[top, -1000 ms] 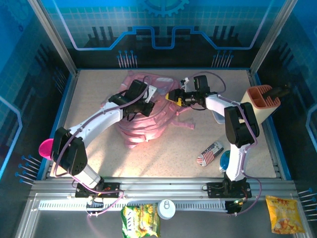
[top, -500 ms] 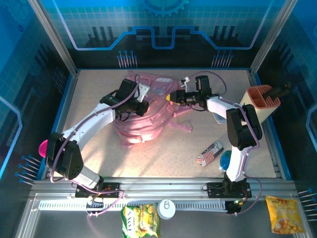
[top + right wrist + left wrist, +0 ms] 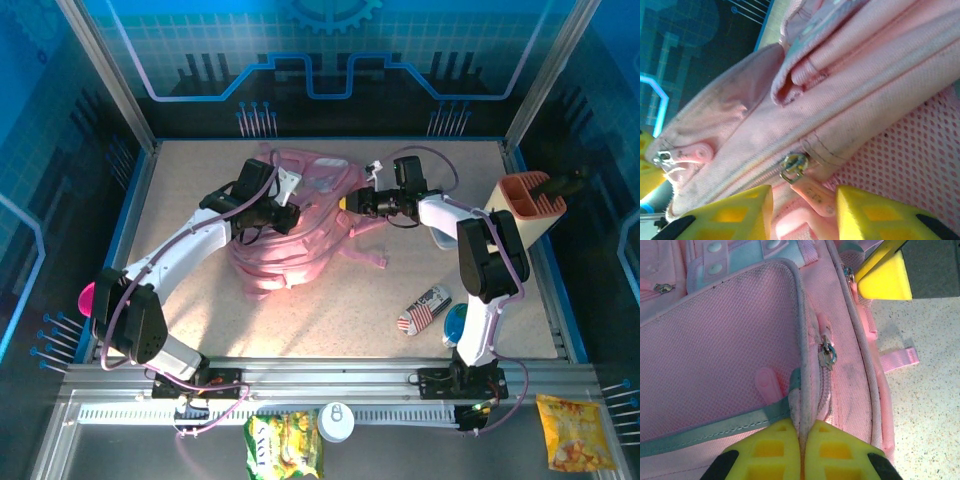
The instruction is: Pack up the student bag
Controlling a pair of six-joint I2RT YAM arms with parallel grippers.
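student bag (image 3: pixel 310 240): pink w/ teal trim | pen holder (image 3: pixel 528 205): beige/orange | can (image 3: pixel 424 308): stars+stripes

A robotics lab test cell: a left arm (image 3: pixel 190 245) and a right arm (image 3: pixel 487 262) are bolted to an aluminium rail (image 3: pixel 330 378) at the edge of a speckled table (image 3: pixel 340 310), boxed in by metal frame posts (image 3: pixel 110 75) and blue panels (image 3: pixel 200 40) printed with gear and circuit graphics, with the student bag (image 3: pixel 290 255) and a snack packet (image 3: pixel 283 445) lying among the hardware
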